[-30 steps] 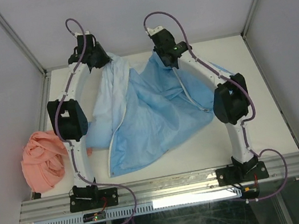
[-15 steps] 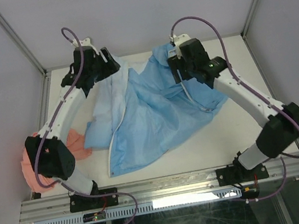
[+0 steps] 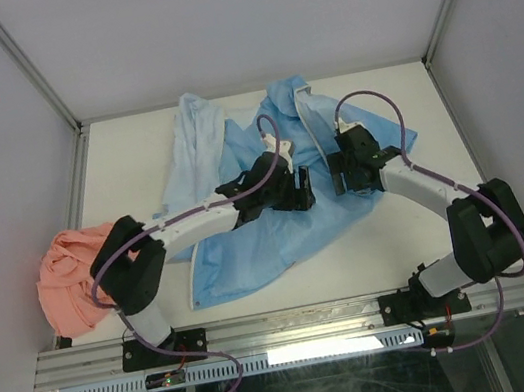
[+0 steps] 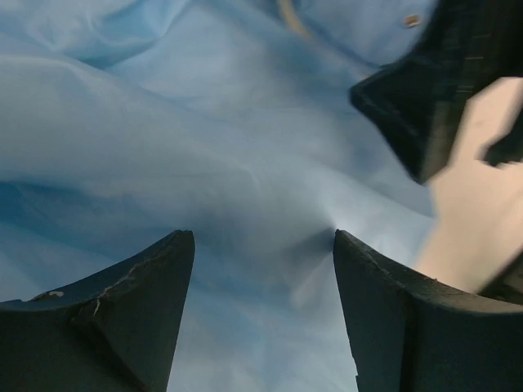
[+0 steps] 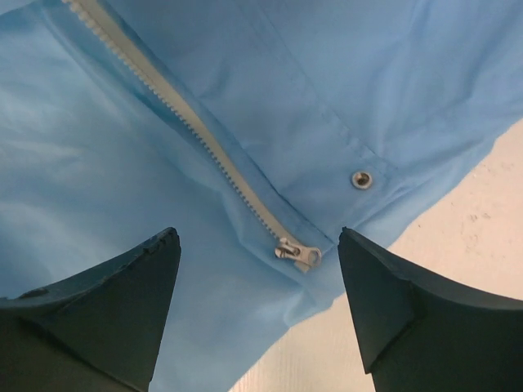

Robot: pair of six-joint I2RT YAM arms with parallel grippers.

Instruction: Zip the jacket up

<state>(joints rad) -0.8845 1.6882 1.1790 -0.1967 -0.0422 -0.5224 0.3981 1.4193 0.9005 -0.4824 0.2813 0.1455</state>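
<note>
The light blue jacket (image 3: 250, 244) lies spread open across the middle of the table, its paler lining (image 3: 193, 137) showing at the far left. My left gripper (image 3: 301, 189) hovers over the jacket's middle, open, with only smooth blue fabric (image 4: 163, 122) between its fingers (image 4: 122, 310). My right gripper (image 3: 347, 173) is close beside it to the right, open too. In the right wrist view the white zipper (image 5: 188, 122) runs diagonally down to its metal slider (image 5: 298, 253) at the hem corner, lying between the spread jaws (image 5: 257, 237) and untouched.
A salmon-pink garment (image 3: 73, 275) is bunched at the table's left edge. A metal snap (image 5: 360, 179) sits near the zipper end. Bare white table (image 5: 458, 269) shows just past the hem. Enclosure walls ring the table.
Both grippers have opened and let go of the jacket's top edge. Both arms swung from the far side down to the jacket's middle. The jacket still lies rumpled.
</note>
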